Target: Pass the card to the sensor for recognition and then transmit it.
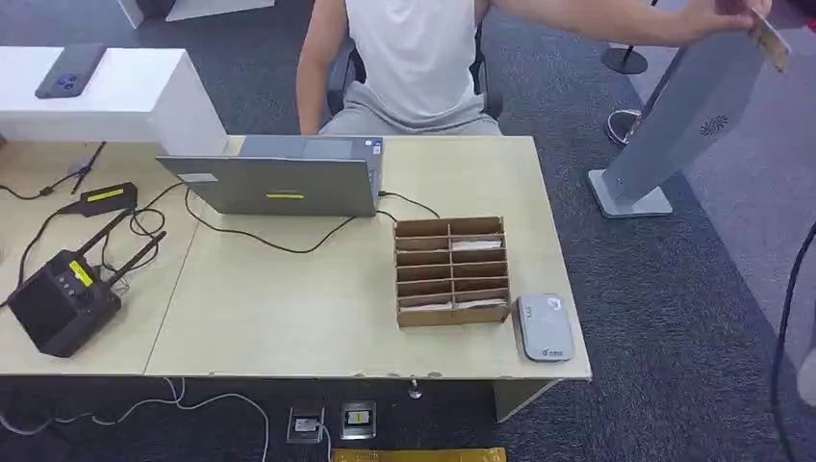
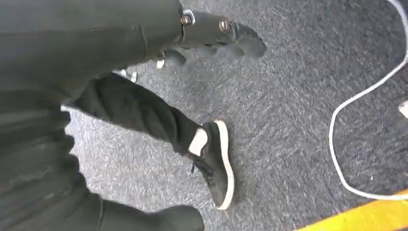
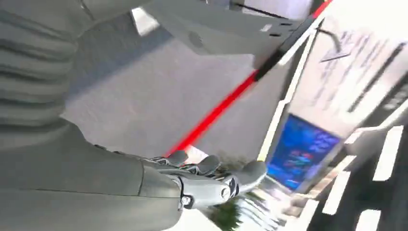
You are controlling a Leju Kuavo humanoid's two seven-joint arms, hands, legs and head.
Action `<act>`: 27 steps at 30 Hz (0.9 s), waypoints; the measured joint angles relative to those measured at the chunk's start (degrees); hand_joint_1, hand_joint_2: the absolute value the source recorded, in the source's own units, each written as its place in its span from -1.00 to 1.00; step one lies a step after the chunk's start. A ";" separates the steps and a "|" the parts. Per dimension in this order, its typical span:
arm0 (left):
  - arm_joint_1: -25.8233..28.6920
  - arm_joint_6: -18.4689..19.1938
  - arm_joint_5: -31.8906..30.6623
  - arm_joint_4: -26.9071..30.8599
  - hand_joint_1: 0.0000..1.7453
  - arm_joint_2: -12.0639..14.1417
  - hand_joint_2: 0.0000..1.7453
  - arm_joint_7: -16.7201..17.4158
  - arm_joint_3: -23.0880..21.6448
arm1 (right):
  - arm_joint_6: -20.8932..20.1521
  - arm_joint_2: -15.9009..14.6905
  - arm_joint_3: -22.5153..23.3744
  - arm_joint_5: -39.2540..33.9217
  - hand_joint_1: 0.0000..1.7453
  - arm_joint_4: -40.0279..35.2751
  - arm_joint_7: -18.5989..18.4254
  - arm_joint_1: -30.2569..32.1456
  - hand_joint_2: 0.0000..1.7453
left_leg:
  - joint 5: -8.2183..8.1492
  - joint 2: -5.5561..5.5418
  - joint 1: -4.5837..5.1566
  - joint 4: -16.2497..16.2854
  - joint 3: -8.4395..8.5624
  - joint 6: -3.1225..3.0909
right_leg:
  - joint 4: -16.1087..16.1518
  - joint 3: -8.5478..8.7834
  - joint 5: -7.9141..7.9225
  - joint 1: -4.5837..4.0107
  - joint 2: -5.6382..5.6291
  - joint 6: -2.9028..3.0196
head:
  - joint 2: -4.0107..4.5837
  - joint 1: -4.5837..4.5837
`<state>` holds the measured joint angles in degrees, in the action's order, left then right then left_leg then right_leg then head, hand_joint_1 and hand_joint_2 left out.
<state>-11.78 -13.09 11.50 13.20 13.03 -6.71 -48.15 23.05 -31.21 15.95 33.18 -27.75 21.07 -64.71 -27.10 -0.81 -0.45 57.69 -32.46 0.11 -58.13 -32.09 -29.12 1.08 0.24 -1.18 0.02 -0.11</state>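
Note:
A person seated behind the table stretches an arm to the far right and holds a small card (image 1: 770, 40) by the top of a slanted grey stand (image 1: 688, 115). A white card sensor (image 1: 545, 327) lies on the table's front right corner, beside a cardboard card rack (image 1: 450, 271) holding a few cards. My right hand (image 3: 211, 179) is raised, its fingers stretched out with nothing plainly in them. My left hand (image 2: 216, 34) hangs over the carpet, fingers loose and holding nothing.
A grey laptop (image 1: 289, 178) stands at the back of the beige table (image 1: 289, 318), with a black radio unit (image 1: 63, 298) and cables to the left. In the left wrist view a person's leg and black shoe (image 2: 216, 163) stand on the grey carpet near a white cable (image 2: 337, 144).

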 joint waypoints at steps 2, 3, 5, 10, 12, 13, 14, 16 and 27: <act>-0.28 0.31 -0.37 0.00 -1.00 0.20 1.00 -0.02 -0.15 | 2.31 0.53 -8.01 4.51 -1.00 -2.81 -0.61 0.96 1.00 | 0.01 0.01 -0.03 0.00 0.05 0.02 | -0.01 -0.02 0.01 -0.03 -0.03 0.01 | 0.00 0.02; -0.44 0.42 -0.50 0.00 -1.00 0.31 1.00 -0.02 -0.24 | 3.38 0.88 -11.55 7.29 -1.00 -3.92 -0.92 1.41 1.00 | 0.02 0.01 -0.05 0.00 0.07 0.03 | -0.01 -0.01 0.01 -0.05 -0.05 0.02 | 0.00 0.00; -0.85 0.87 -0.81 0.00 -1.00 0.44 1.00 -0.02 -0.35 | 4.68 1.42 -17.89 11.80 -1.00 -5.97 -1.84 2.30 1.00 | 0.03 -0.03 -0.07 0.00 0.06 0.04 | -0.01 -0.01 0.01 -0.06 0.03 0.02 | 0.00 0.00; -1.55 0.99 -1.42 0.00 -1.00 0.96 1.00 -0.31 -0.48 | 4.49 2.10 -27.17 14.51 -1.00 -10.59 -3.63 4.63 1.00 | 0.06 -0.13 -0.08 0.01 0.00 0.07 | -0.01 -0.02 0.01 -0.08 0.14 0.02 | 0.00 -0.02; -2.49 1.51 -1.66 0.00 -1.00 1.20 1.00 -0.31 -0.54 | 2.87 2.23 -30.59 15.14 -1.00 -12.77 -4.50 4.69 1.00 | 0.06 -0.10 -0.08 0.01 0.00 0.07 | -0.01 -0.02 0.02 -0.07 0.09 0.03 | 0.00 0.00; -2.79 1.60 -1.66 0.00 -1.00 1.31 1.00 -0.31 -0.57 | 2.52 2.25 -31.51 15.36 -1.00 -13.38 -4.81 4.69 1.00 | 0.06 -0.10 -0.08 0.01 0.00 0.07 | -0.01 -0.02 0.02 -0.07 0.09 0.03 | 0.00 -0.02; -3.09 1.68 -1.66 0.02 -1.00 1.33 1.00 -0.31 -0.59 | 2.26 2.27 -32.65 15.67 -1.00 -14.10 -5.05 4.72 1.00 | 0.06 -0.11 -0.08 0.01 0.00 0.07 | -0.01 -0.02 0.02 -0.07 0.11 0.03 | 0.00 0.02; -3.27 1.77 -1.53 0.02 -1.00 1.46 1.00 -0.31 -0.59 | 2.13 2.51 -34.40 16.04 -1.00 -14.89 -5.40 4.80 1.00 | 0.05 -0.10 -0.08 0.01 0.00 0.07 | -0.01 -0.03 0.02 -0.07 0.09 0.03 | 0.00 -0.02; -3.04 1.42 -0.83 0.02 -1.00 1.86 1.00 -0.31 -0.61 | 2.15 3.74 -39.12 16.61 -1.00 -15.55 -4.81 4.98 1.00 | 0.05 -0.09 -0.09 0.00 -0.01 0.07 | -0.01 -0.03 0.02 -0.08 0.07 0.03 | 0.00 0.00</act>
<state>-14.82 -11.67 10.67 13.22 14.88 -7.02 -48.76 25.20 -27.47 -23.17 49.79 -43.30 16.26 -59.73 -27.05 -0.90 -0.54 57.70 -32.47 0.18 -58.14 -32.12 -29.10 1.00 0.32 -1.15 0.02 -0.11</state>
